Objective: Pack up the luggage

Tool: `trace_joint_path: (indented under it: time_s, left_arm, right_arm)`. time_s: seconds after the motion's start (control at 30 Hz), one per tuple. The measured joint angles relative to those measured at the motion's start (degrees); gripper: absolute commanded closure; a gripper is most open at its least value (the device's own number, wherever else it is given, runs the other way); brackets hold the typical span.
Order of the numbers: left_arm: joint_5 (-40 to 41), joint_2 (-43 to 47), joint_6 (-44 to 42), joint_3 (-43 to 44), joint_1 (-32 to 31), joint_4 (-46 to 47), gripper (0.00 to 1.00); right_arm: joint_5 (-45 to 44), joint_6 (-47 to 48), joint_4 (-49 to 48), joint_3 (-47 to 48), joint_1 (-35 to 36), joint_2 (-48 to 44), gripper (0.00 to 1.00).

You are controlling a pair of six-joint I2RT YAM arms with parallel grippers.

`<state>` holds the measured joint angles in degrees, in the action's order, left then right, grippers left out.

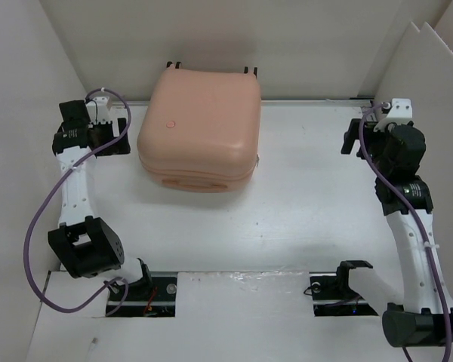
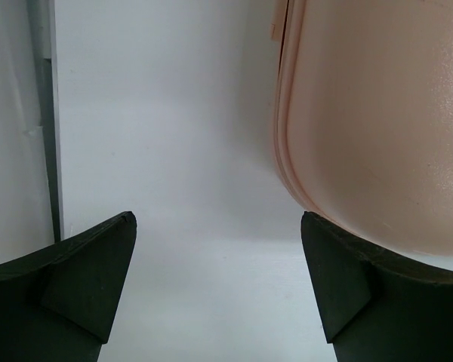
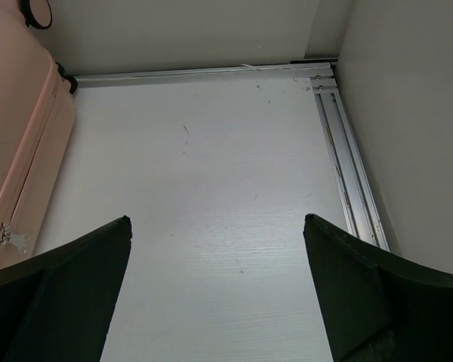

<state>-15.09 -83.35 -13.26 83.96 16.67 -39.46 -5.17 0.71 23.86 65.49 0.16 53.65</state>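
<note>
Luggage [image 1: 200, 128]: lies flat on the counter [image 1: 302, 204], far side, left of centre. Its wheels [image 1: 174, 66] face the back wall.
Long axis: runs near to far, wheel end away from you. From above the shell looks almost square.
Shell: the two halves sit together, with a seam running round the edge. A small metal zip pull [image 3: 7, 237] shows low on the side facing the right arm. You cannot tell whether the zip is run fully round.
Contents: hidden, since nothing inside shows with the shell shut.
Left gripper [image 2: 219, 226]: fingers [image 2: 90, 279] wide apart, holding nothing. The luggage's rounded side sits just beside the right-hand finger, with no contact visible.
Right gripper [image 3: 215, 222]: fingers wide apart, holding nothing, over bare counter. The luggage is off to its left, well apart.
Nearer arm: the left, clearly.
Key relation: the luggage lies between your two arms but hugs the left one.
Judgement: any push or zip work starts more easily from the left; the right must cross open counter first.
</note>
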Motion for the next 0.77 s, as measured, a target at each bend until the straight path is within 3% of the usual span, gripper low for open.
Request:
trace_joint_path:
  time_s: [0.77]
  left_arm:
    - [-4.96, 2.97, 1.99, -3.41, -0.07, 2.40, 0.13]
  right_arm:
    - [-3.74, -2.12, 2.75, -0.85, 0.00, -4.11, 0.00]
